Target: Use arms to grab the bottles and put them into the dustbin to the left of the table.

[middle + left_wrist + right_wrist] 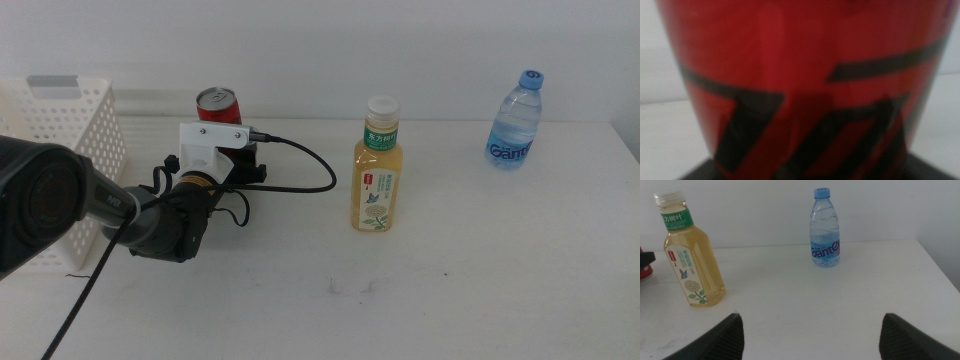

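Observation:
The slim red cola can (pixel 216 102) stands at the back left of the table; only its top shows above the white wrist bracket of my left arm. My left gripper (pixel 236 160) is right at the can, which fills the left wrist view (pixel 800 75). The yellow tea bottle (pixel 377 170) stands upright mid-table and also shows in the right wrist view (pixel 690 260). The clear blue-capped water bottle (pixel 516 122) stands at the back right, and shows in the right wrist view (pixel 826 230) too. My right gripper (pixel 810 340) is open and empty, out of the middle view, well short of both bottles.
The white perforated dustbin (pixel 70 130) stands at the left edge, beside my left arm. A black cable (pixel 310 165) loops from the wrist bracket across the white table (pixel 450 290) towards the tea bottle.

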Action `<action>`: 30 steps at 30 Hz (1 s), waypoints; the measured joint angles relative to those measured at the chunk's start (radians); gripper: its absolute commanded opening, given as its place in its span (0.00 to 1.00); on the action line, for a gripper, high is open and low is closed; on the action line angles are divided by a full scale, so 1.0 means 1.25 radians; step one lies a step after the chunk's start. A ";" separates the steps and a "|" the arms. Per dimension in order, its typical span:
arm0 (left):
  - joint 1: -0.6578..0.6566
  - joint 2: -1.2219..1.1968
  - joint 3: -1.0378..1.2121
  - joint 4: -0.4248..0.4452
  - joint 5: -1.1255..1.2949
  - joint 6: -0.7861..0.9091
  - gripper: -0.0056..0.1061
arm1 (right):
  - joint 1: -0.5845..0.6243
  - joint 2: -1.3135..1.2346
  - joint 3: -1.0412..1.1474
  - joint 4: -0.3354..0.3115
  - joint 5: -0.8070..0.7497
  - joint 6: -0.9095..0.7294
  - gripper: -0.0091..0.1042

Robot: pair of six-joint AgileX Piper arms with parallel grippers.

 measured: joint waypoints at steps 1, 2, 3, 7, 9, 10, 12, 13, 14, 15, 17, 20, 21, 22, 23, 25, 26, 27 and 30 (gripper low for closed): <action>0.000 0.000 0.000 -0.001 0.000 0.000 0.41 | 0.000 0.000 0.000 0.000 0.000 0.000 0.87; 0.000 0.000 0.000 -0.001 0.000 0.000 0.32 | 0.000 0.000 0.000 0.000 0.000 0.000 0.87; 0.000 -0.002 0.002 -0.001 0.000 0.000 0.20 | 0.000 0.000 0.000 0.000 0.000 0.000 0.87; 0.000 -0.069 0.070 0.007 0.041 0.011 0.03 | 0.000 0.000 0.000 0.000 0.000 0.000 0.87; 0.000 -0.129 0.122 0.009 0.057 0.019 0.03 | 0.000 0.000 0.000 0.000 0.000 0.000 0.87; 0.000 -0.170 0.151 0.011 0.069 0.019 0.03 | 0.000 0.000 0.000 0.000 0.000 0.000 0.87; -0.002 -0.259 0.200 0.011 0.109 0.019 0.03 | 0.000 0.000 0.000 0.000 0.000 0.000 0.87; -0.002 -0.325 0.220 0.011 0.154 0.019 0.03 | 0.000 0.000 0.000 0.000 0.000 0.000 0.87; -0.003 -0.359 0.230 0.015 0.219 0.019 0.03 | 0.000 0.000 0.000 0.000 0.000 0.000 0.87; -0.006 -0.427 0.237 0.019 0.301 0.019 0.03 | 0.000 0.000 0.000 0.000 0.000 0.000 0.87; -0.006 -0.523 0.237 0.025 0.466 0.019 0.03 | 0.000 0.000 0.000 0.000 0.000 0.000 0.87; -0.001 -0.645 0.193 0.027 0.751 0.019 0.03 | 0.000 0.000 0.000 0.000 0.000 0.000 0.87; 0.010 -0.671 0.162 0.024 0.858 0.019 0.03 | 0.000 0.000 0.000 0.000 0.000 0.000 0.87; 0.025 -0.686 0.125 0.022 0.965 0.019 0.03 | 0.000 0.000 0.000 0.000 0.000 0.000 0.87; 0.040 -0.697 0.091 0.020 1.047 0.029 0.03 | 0.000 0.000 0.000 0.000 0.000 0.000 0.87; 0.097 -0.704 0.001 0.016 1.224 0.061 0.03 | 0.000 0.000 0.000 0.000 0.000 0.000 0.87; 0.116 -0.704 -0.035 0.015 1.294 0.077 0.03 | 0.000 0.000 0.000 0.000 0.000 0.000 0.87; 0.155 -0.701 -0.087 0.015 1.351 0.104 0.03 | 0.000 0.000 0.000 0.000 0.000 0.000 0.87; 0.252 -0.666 -0.208 0.013 1.470 0.164 0.03 | 0.000 0.000 0.000 0.000 0.000 0.000 0.87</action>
